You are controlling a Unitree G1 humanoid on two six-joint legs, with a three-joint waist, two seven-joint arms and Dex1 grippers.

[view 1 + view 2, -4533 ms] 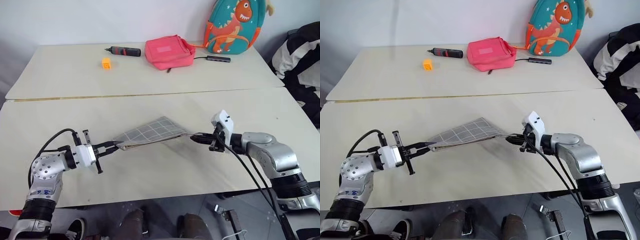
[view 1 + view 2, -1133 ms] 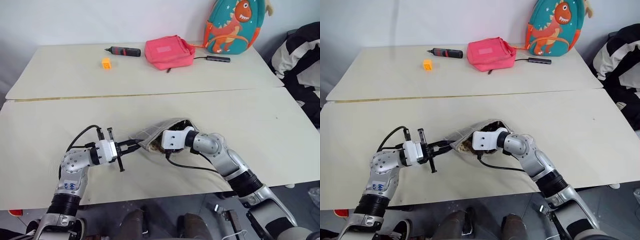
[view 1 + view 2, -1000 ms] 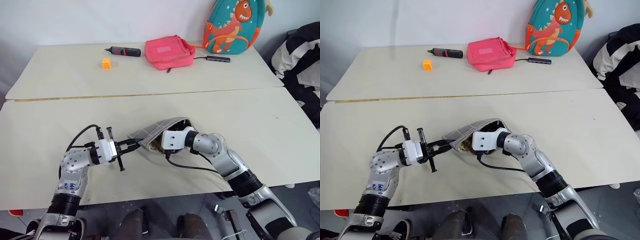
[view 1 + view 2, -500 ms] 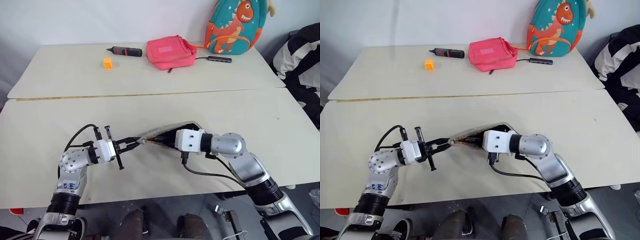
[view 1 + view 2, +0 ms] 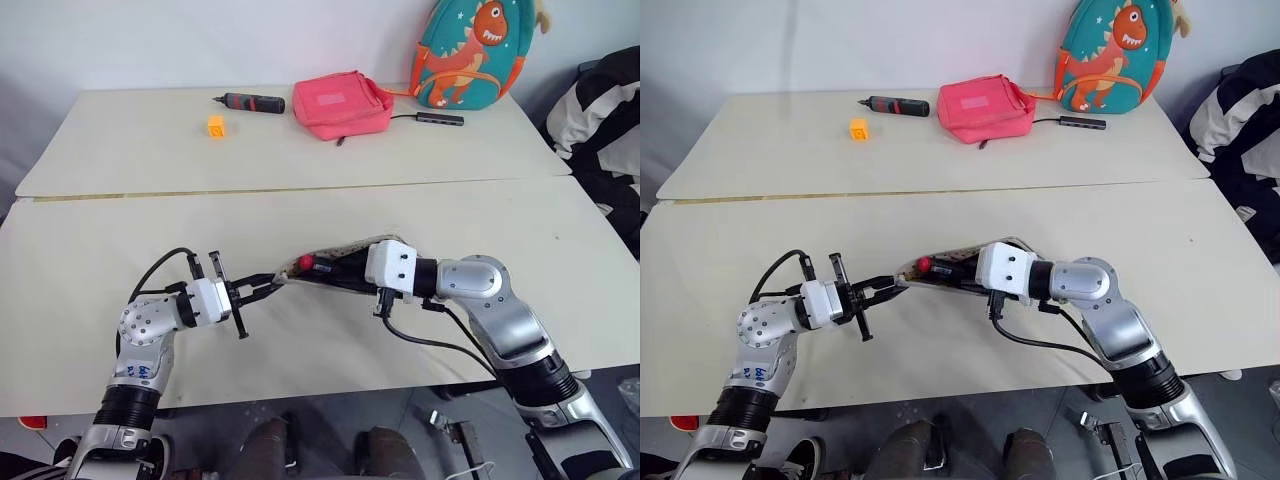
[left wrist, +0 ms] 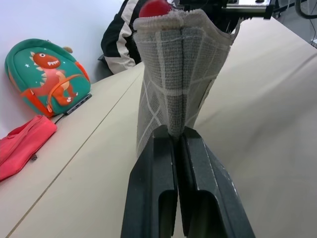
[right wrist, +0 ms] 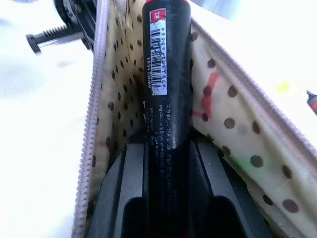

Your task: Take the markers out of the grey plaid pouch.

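Marker half out of the grey plaid pouch (image 5: pixel 335 258)
Left gripper (image 5: pixel 268 287) pinches its nine-o'clock corner; right gripper (image 5: pixel 965 272) clamps a red-tipped black marker (image 7: pixel 166 114).

Bright even light, soft shadows, right wrist view washed out (glare), close parts blurred

L gripper (image 6: pixel 178 144) pinching plaid pouch (image 6: pixel 181 64) edge.
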